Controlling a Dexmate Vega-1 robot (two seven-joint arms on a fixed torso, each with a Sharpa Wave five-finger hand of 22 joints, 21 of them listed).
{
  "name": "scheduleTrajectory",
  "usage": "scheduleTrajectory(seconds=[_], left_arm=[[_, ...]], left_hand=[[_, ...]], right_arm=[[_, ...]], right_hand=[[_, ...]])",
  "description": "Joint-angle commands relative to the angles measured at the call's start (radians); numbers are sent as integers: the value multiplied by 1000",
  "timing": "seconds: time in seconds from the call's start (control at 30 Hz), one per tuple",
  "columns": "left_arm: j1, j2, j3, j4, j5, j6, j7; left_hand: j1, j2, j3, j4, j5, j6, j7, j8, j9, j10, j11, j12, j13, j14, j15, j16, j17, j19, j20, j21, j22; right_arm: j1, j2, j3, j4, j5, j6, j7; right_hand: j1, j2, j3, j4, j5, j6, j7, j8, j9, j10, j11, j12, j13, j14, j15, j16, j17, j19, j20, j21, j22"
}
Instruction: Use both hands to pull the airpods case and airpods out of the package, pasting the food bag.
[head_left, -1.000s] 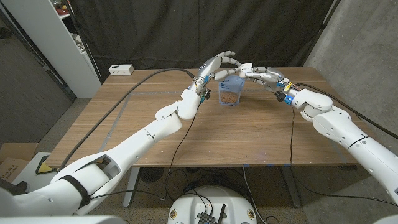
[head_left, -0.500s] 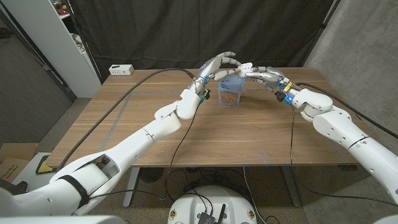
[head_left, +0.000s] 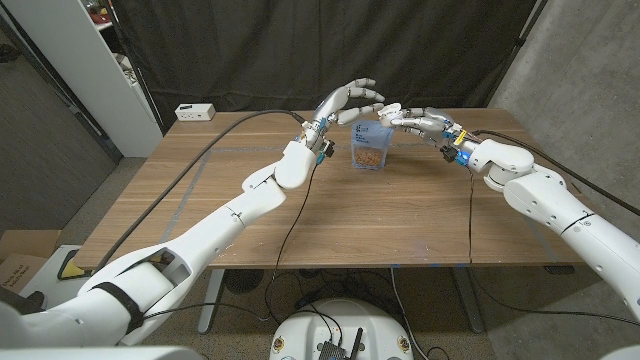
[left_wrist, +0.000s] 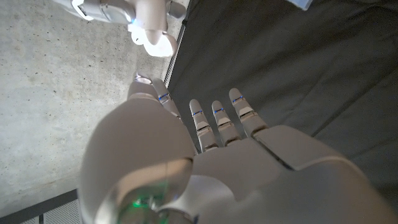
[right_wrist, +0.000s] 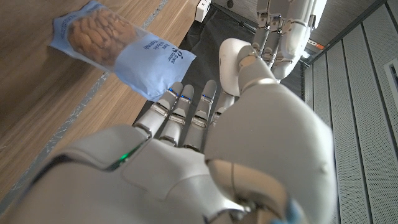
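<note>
While the food bag (head_left: 371, 148) stands upright near the table's (head_left: 400, 220) far edge, both hands hover at its top — left hand (head_left: 348, 101) with fingers spread, holding nothing, right hand (head_left: 415, 119) holding a small white object between thumb and fingers.

The light blue food bag (right_wrist: 124, 46) standing on the wooden worktop (right_wrist: 37, 106) carries a small dark blue round logo with two short lines of dark print beside it on its upper band. The letters are too small and blurred to read.
</note>
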Motion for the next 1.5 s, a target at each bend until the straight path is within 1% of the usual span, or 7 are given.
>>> scheduleTrajectory(seconds=[0.03,0.13,0.37,0.43,0.83,1.2,1.5], left_arm=[[5,8,-20,-10,-31,-19,-53],[8,13,-18,-29,8,15,-41],[18,24,-4,-84,103,118,-13],[18,27,0,-94,112,137,-17],[18,41,24,-146,170,228,-22],[19,48,44,-177,219,291,-11],[18,47,53,-180,231,303,3]], left_hand=[[13,-3,-8,-8,-1,18,3,13,0,5,-6,4,2,3,-55,1,1,3,-3,1,2],[14,-6,-10,-9,-1,26,5,15,-2,3,-9,3,1,3,-56,1,1,3,-4,1,2],[11,-17,-17,-11,-2,40,19,19,-6,6,-2,4,1,4,-54,1,0,4,-3,2,2],[9,-21,-21,-11,-3,27,27,13,-7,6,-3,4,1,5,-55,1,-1,1,-1,0,2],[-6,-30,-33,-6,-4,29,36,18,-3,-2,-2,0,0,-4,-47,-2,-1,-11,5,-5,1],[-20,-37,-45,-1,-4,37,52,20,-5,-2,-2,0,0,-7,-47,-2,-1,-12,4,-6,1],[-28,-29,-47,5,-2,17,43,11,-9,-3,-1,-1,-1,-7,-46,0,1,-13,3,-7,1]], right_arm=[[9,0,-6,0,-6,-4,2],[6,0,-4,-3,-8,-3,-5],[-2,-1,1,-9,-16,6,-20],[-4,0,3,-9,-11,5,-19],[-18,-2,12,-10,-12,28,-19],[-42,-5,24,-19,-14,47,-32],[-53,-6,28,-24,-20,60,-39]], right_hand=[[9,5,8,-3,1,-6,-1,103,440,-1,3,-2,5,-2,-73,-5,-1,0,-2,-1,-1],[11,5,10,-3,1,-7,3,104,443,-4,7,-3,5,-2,-73,-7,-2,0,-2,-1,-1],[33,15,12,-7,-10,-30,30,99,458,-22,11,-9,8,-12,-70,-5,4,-6,-9,-2,-1],[37,18,11,-7,-15,-32,37,99,463,-28,16,-11,8,-15,-68,-5,6,-8,-11,-2,-1],[62,33,11,-7,-48,-63,59,93,487,-50,33,-19,12,-31,-63,-2,15,-16,-21,-3,0],[70,34,8,-8,-65,-59,60,97,497,-51,37,-19,14,-33,-61,0,17,-17,-20,-1,0],[75,30,3,-8,-76,-51,57,100,502,-45,31,-16,16,-32,-63,3,19,-16,-17,0,0]])
